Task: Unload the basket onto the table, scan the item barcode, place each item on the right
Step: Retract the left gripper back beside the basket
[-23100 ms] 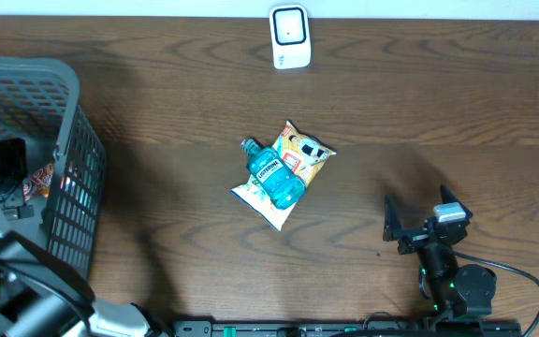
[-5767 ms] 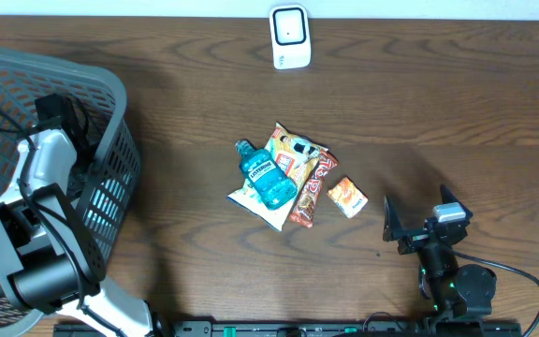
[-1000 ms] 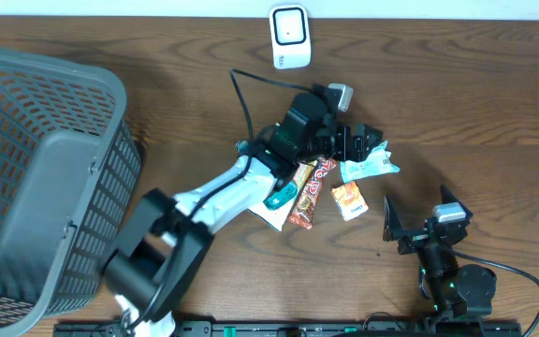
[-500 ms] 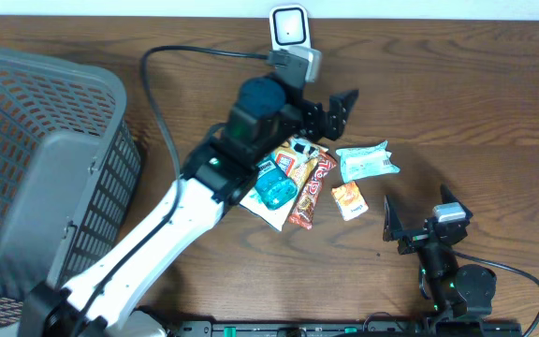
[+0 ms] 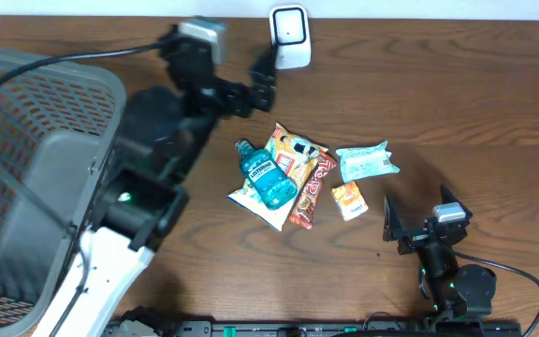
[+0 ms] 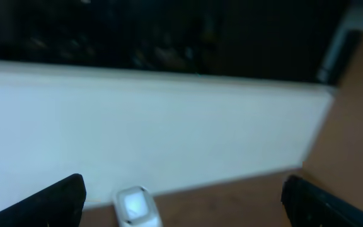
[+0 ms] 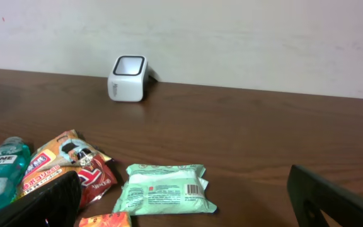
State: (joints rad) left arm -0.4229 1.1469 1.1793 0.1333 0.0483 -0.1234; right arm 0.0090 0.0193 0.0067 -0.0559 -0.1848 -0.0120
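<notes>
The left gripper [image 5: 262, 82] is open wide and holds nothing, up in the air just beside the white scanner [image 5: 289, 36] at the back of the table [image 5: 457, 94]. The right gripper [image 5: 417, 220] is open wide and empty too, near the front edge. The green packet [image 5: 367, 161] lies flat in the middle of the table with its barcode facing up, next to a red candy bar [image 5: 311, 192], a small orange packet [image 5: 348, 198], a snack bag [image 5: 298, 150] and a blue bottle [image 5: 269, 175] on that bag, and a grey basket [image 5: 36, 112] stands far off at the left.
</notes>
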